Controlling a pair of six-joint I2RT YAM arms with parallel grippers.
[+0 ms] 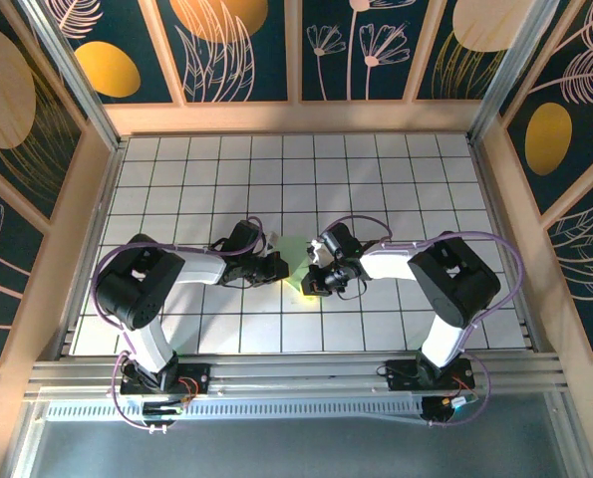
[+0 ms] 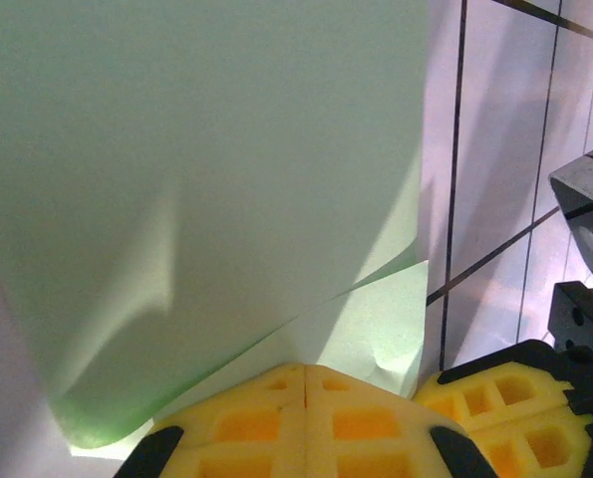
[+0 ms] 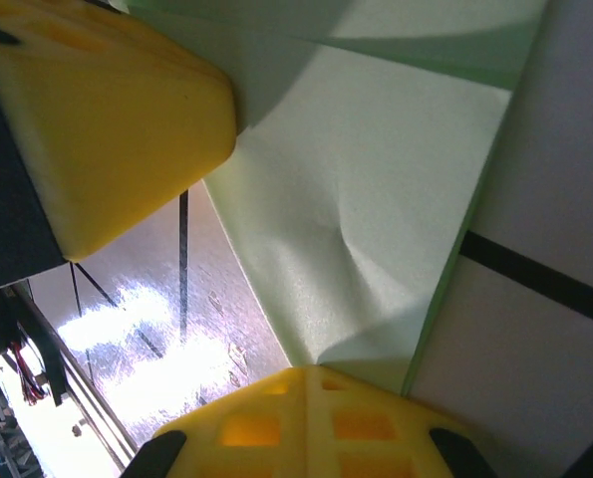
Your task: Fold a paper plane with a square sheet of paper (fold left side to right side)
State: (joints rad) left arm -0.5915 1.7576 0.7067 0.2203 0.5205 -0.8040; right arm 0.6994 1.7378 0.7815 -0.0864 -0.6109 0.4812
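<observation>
**Q:** Two arms on a white tiled bench [image 1: 376,169]: where do they meet?

**A:** At mid-bench, over the square sheet of paper [image 1: 294,261], which is pale green and partly folded. From above, the left fingers [image 1: 279,267] sit at its 9 o'clock edge and the right fingers [image 1: 311,282] at its 4 o'clock.

**Q:** Are the fingers open?

**A:** No, both yellow pairs are closed. In the left wrist view, the left fingers [image 2: 298,388] touch the paper's near edge at 6 o'clock, where one layer lifts above another. The right fingers [image 2: 505,408] are just beside them, at 4 o'clock. Whether either pair pinches the paper, I cannot tell.

**Q:** Any marks?

**A:** The right wrist view shows a shallow dent near the paper's middle.
</observation>
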